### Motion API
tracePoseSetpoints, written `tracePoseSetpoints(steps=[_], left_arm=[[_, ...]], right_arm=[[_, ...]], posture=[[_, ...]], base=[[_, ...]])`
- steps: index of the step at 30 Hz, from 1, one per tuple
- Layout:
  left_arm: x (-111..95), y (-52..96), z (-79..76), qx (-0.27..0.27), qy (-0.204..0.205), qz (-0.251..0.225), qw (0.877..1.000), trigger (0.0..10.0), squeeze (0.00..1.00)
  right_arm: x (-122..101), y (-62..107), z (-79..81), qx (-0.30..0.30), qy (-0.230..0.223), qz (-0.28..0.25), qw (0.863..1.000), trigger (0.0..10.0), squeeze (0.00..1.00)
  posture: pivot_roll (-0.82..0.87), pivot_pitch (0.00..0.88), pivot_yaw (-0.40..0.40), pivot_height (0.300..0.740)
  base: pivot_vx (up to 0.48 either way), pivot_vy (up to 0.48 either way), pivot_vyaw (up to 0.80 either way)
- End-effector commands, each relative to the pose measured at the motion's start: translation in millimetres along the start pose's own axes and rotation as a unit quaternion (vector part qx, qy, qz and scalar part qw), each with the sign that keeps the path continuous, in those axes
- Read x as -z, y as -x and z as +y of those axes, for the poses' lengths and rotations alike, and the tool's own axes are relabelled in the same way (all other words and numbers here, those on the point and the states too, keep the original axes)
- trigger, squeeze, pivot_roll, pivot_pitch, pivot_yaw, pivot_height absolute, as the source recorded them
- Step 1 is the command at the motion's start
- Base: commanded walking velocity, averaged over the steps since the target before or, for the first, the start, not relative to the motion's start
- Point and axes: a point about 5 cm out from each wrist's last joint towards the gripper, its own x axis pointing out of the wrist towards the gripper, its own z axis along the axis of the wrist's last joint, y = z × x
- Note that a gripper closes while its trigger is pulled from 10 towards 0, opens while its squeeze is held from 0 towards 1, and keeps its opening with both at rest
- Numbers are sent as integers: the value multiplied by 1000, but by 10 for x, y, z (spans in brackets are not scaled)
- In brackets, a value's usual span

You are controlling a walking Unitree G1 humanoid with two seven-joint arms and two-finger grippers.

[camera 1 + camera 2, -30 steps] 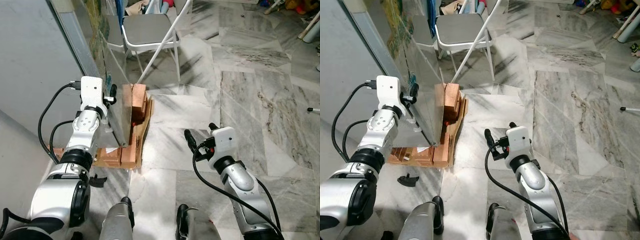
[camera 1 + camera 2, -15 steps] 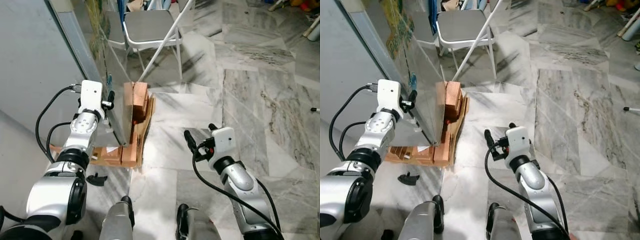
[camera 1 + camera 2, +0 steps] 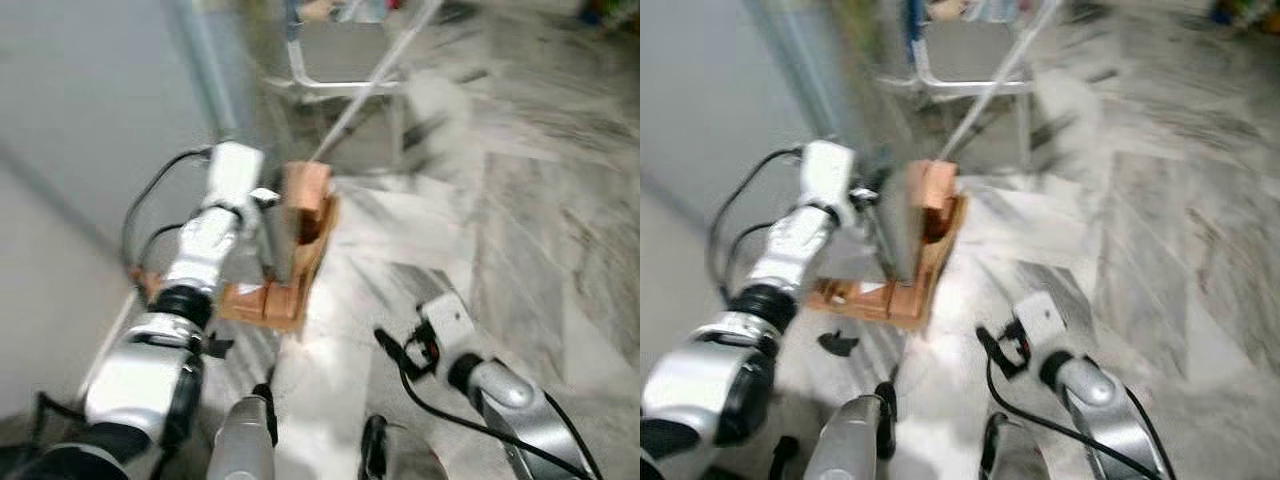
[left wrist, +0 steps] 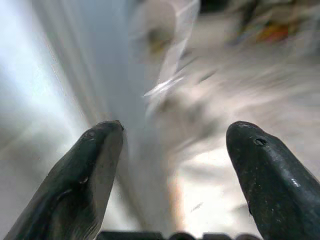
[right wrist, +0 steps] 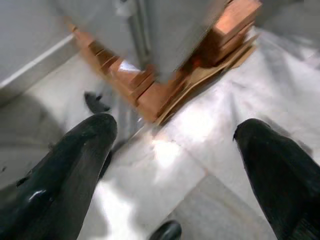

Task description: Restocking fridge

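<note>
The left gripper (image 3: 268, 196), spread open, sits at the fridge door (image 3: 235, 95) edge upper left, maybe pulling; right gripper (image 3: 388, 345) is open and empty, nothing stocked.

Home interior with a marble floor (image 3: 560, 200)
Grey-veined tiles; a folding metal chair (image 3: 350, 75); a steel appliance (image 3: 902, 230) raised on bricks (image 3: 300, 215) beside a plain wall (image 3: 80, 130)

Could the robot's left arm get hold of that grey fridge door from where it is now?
Probably yes. The left gripper is raised right beside the edge of the fridge door, above the wooden pallet, with its fingers apart and nothing between them and the door. The pictures are blurred, so contact is unclear.
</note>
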Motion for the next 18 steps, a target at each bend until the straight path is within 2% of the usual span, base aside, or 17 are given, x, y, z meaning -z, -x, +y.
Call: tracePoseSetpoints(steps=[1, 2, 3, 4, 5, 7, 9, 10, 11, 13, 14, 18], left_arm=[[-405, -182, -574, 133, -13, -89, 987, 10000, 0], [-571, -192, -865, 189, 16, -119, 975, 10000, 0], [-571, -192, -865, 189, 16, -119, 975, 10000, 0], [-639, -201, -964, 208, 32, -128, 969, 10000, 0], [-650, -217, -962, 205, 34, -128, 970, 10000, 0], [-609, -259, -841, 180, 32, -120, 976, 10000, 0], [-521, -267, -646, 146, 18, -102, 984, 10000, 0], [-421, -191, -322, 91, 22, -82, 992, 10000, 0], [-376, -135, -185, 68, 16, -76, 995, 10000, 0], [-327, -44, -42, 46, 7, -68, 997, 10000, 0], [-227, 86, 113, 13, -5, -48, 999, 10000, 0], [-52, 241, 305, -42, 1, -15, 999, 10000, 0]], right_arm=[[17, -16, 41, -7, -16, 4, 1000, 10000, 0], [3, -42, 39, -11, -9, 2, 1000, 10000, 0], [3, -42, 39, -11, -9, 2, 1000, 10000, 0], [-6, -63, 39, -15, 1, 3, 1000, 10000, 0], [-4, -78, 41, -17, 5, 5, 1000, 10000, 0], [-9, -96, 46, -19, 7, 10, 1000, 10000, 0], [-14, -103, 50, -21, 3, 13, 1000, 10000, 0], [-13, -107, 50, -22, -5, 16, 1000, 10000, 0], [-11, -111, 50, -22, -7, 16, 1000, 10000, 0], [-8, -118, 49, -22, -7, 16, 1000, 10000, 0], [3, -126, 46, -22, -8, 16, 1000, 10000, 0], [11, -131, 41, -22, -8, 16, 1000, 10000, 0]], posture=[[28, 157, -8, 740], [29, 154, -6, 740], [29, 154, -6, 740], [29, 151, -5, 740], [29, 151, -5, 740], [32, 147, 0, 740], [31, 147, 2, 740], [31, 147, 5, 740], [33, 146, 6, 740], [38, 146, 6, 740], [41, 145, 7, 740], [47, 146, 2, 740]], base=[[0, 0, 0], [0, 0, 0], [0, 0, 0], [0, 0, 0], [0, 0, 0], [0, 0, 0], [0, 0, 0], [0, 0, 0], [0, 0, 0], [0, 0, 0], [0, 0, 0], [0, 0, 0]])
